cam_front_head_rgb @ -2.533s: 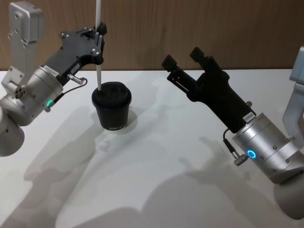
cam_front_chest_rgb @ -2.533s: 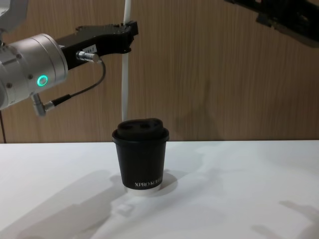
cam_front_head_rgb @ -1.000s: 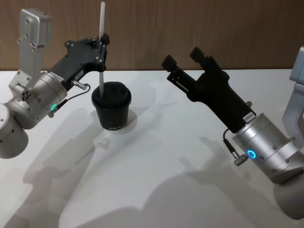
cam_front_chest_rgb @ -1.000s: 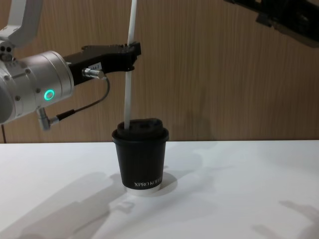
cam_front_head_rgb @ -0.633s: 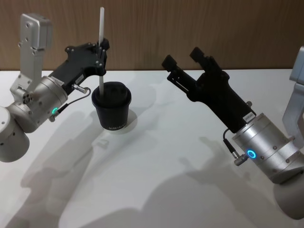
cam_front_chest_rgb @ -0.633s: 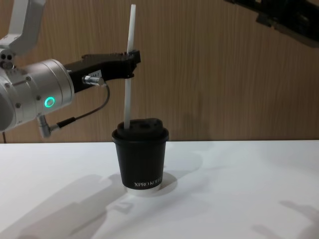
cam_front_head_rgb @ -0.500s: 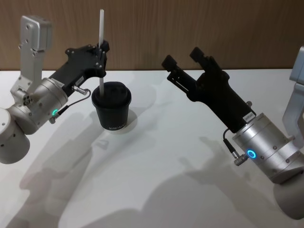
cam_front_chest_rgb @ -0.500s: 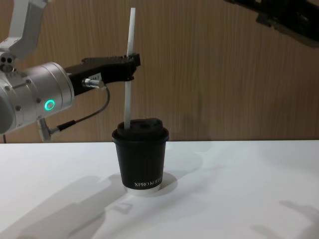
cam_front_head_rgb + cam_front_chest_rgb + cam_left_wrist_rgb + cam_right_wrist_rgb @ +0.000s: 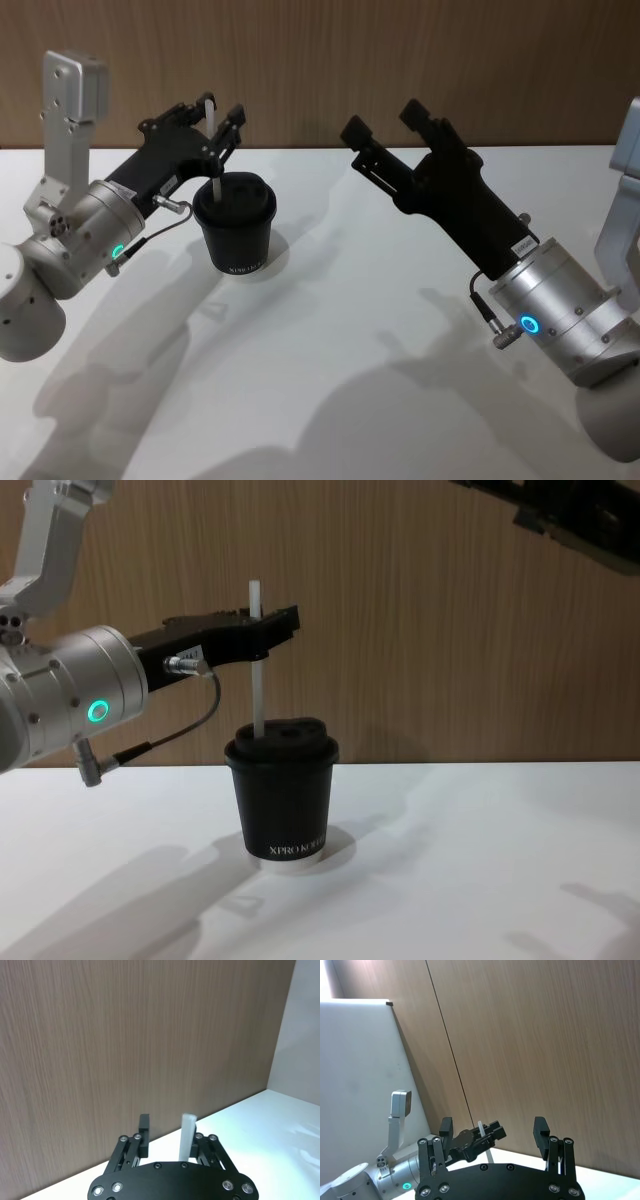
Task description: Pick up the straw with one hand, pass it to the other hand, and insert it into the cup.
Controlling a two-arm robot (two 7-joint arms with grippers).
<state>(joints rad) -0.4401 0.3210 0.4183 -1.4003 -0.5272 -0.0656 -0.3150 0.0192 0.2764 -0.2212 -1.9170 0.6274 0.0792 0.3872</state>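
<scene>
The black cup (image 9: 235,230) with its domed lid stands on the white table (image 9: 350,330) at the back left. The white straw (image 9: 208,108) stands upright in the lid's hole, and its upper half rises above the cup (image 9: 283,800) in the chest view. My left gripper (image 9: 220,115) hovers over the lid, open, with its fingers on either side of the straw (image 9: 256,670). In the left wrist view the straw (image 9: 187,1135) sits near one finger, with a gap to the other. My right gripper (image 9: 383,120) hangs open and empty to the right of the cup.
A wood-panelled wall runs along the table's far edge. The table's front and middle are bare white surface with arm shadows. The right arm's silver wrist (image 9: 560,310) hangs over the table's right side.
The straw has dropped deeper into the cup, so less of it stands above the lid. My left gripper has opened and let go of it. The right arm has not moved.
</scene>
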